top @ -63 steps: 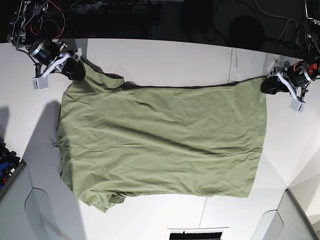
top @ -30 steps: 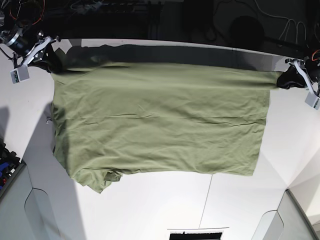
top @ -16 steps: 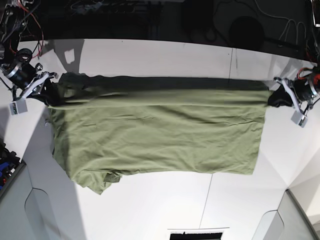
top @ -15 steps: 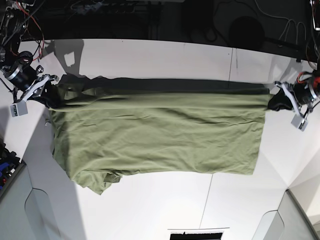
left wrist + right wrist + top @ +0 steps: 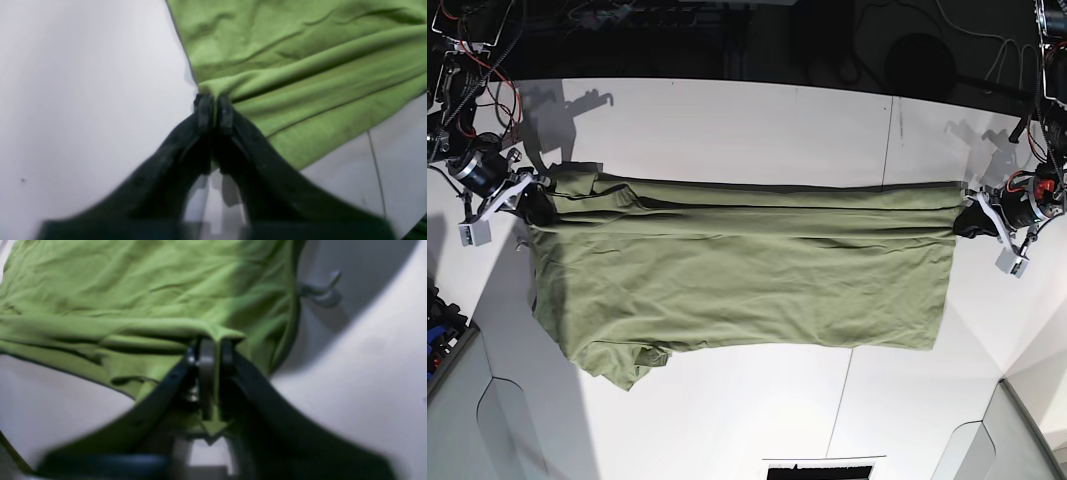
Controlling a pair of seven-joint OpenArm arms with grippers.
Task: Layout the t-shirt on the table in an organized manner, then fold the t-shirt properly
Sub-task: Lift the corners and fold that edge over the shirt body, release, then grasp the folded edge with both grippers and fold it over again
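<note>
across the middle of the worktop (image 5: 727, 120) lies the t-shirt (image 5: 737, 280), spread wide and mostly flat, its far edge pinched at both ends. at the shirt's sleeve end, the right end effector (image 5: 527, 203) is clamped on a bunch of cloth; the right wrist view shows the jaws pressed together with green fabric (image 5: 133, 306) draped over and poking out below them. at the shirt's hem end, the left end effector (image 5: 970, 218) bites the corner, and the left wrist view has its jaws closed tight right at the edge of the cloth (image 5: 300, 66).

the step looks like the first fold: the far edge rides up between the two grips in a long rolled ridge, with a doubled band of cloth along the shirt's far side. the near half sits flat on the worktop, though the near sleeve (image 5: 622, 365) is crumpled under itself.

next move, as i judge it: both grippers open where they are and let go of that edge, then the right arm pulls away, leaving the shirt lying as it is. a small pale thing (image 5: 318, 290) on the worktop beside the shirt's collar end is too blurred to name.
</note>
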